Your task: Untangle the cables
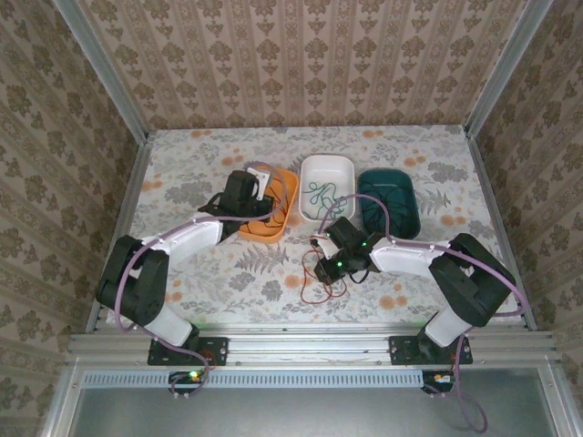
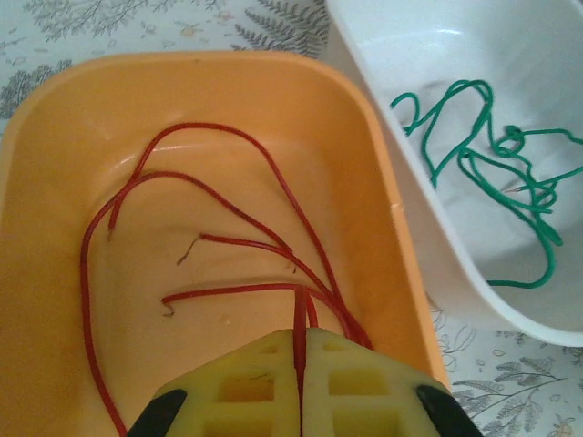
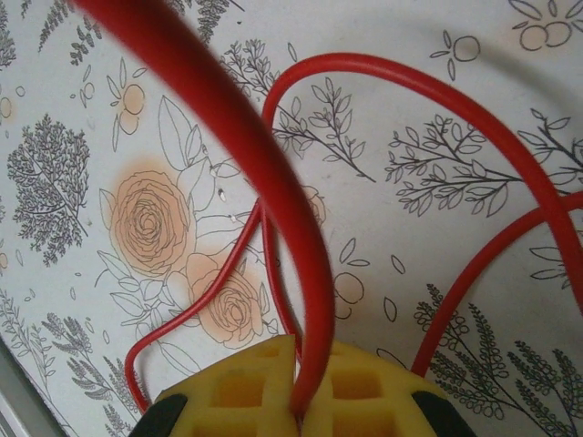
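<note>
My left gripper [image 2: 301, 339] is shut on a thin red cable [image 2: 228, 196] whose loops lie inside the orange tray [image 2: 387, 209]. In the top view that gripper [image 1: 252, 195] hovers over the orange tray [image 1: 276, 221]. My right gripper [image 3: 306, 353] is shut on another red cable [image 3: 273, 182], which arcs up from the floral tabletop. From above, the right gripper [image 1: 323, 262] sits mid-table over a small tangle of red cable. A green cable [image 2: 496, 177] lies coiled in the white tray [image 2: 410, 64], also seen from above as the green cable [image 1: 321, 193].
A dark teal tray [image 1: 390, 202] stands right of the white tray [image 1: 326, 164]. All three trays sit in a row at mid-table. Metal rails border the table [image 1: 182, 264] at left, right and front, with wallpapered walls around it.
</note>
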Controlling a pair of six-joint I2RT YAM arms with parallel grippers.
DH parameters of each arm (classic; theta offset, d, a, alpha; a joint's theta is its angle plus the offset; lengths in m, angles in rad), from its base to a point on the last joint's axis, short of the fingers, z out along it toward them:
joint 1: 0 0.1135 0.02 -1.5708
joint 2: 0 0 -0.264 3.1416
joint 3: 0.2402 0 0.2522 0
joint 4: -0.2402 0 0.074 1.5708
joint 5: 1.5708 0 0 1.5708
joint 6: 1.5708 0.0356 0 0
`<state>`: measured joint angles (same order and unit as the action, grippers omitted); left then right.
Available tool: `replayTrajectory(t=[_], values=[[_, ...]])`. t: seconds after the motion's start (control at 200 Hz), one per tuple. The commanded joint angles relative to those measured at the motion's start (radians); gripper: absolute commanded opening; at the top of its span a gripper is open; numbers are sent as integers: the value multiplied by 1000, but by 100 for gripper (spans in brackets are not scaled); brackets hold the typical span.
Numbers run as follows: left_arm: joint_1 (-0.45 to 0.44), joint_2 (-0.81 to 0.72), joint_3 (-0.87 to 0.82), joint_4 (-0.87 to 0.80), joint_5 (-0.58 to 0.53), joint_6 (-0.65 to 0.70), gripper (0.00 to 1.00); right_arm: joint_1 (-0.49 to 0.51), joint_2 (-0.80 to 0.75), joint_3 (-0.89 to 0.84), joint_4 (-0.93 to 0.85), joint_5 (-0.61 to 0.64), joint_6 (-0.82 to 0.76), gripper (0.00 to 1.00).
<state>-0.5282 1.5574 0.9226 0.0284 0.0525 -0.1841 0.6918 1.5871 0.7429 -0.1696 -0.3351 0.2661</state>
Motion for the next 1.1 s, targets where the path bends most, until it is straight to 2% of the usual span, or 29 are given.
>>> replayTrajectory(t=[0.0, 0.125, 0.22, 0.3, 0.37, 0.45, 0.57, 0.78, 1.095], values=[[22, 7, 15, -53, -50, -33, 4, -5, -27, -16, -35, 25, 7, 0], [31, 40, 68, -140, -158, -28, 40, -6, -34, -14, -26, 31, 11, 0], [21, 27, 98, -152, -182, 11, 55, -9, -52, -13, -17, 40, 15, 0], [-2, -3, 114, -145, -206, 43, 74, -15, -76, -12, -10, 50, 18, 0], [-20, -33, 122, -145, -231, 52, 83, -21, -104, -10, -6, 50, 19, 0], [-35, -85, 100, -116, -207, 46, 87, -28, -145, -1, -10, 48, 21, 0], [-48, -174, 20, -50, -80, 13, 89, -38, -231, 30, -39, 54, 16, 0], [-54, -310, -136, 45, -17, -84, 90, -65, -387, 140, -115, 39, -33, 0], [-97, -333, -180, 75, 87, -68, 90, -121, -586, 278, -39, -83, 2, 0]])
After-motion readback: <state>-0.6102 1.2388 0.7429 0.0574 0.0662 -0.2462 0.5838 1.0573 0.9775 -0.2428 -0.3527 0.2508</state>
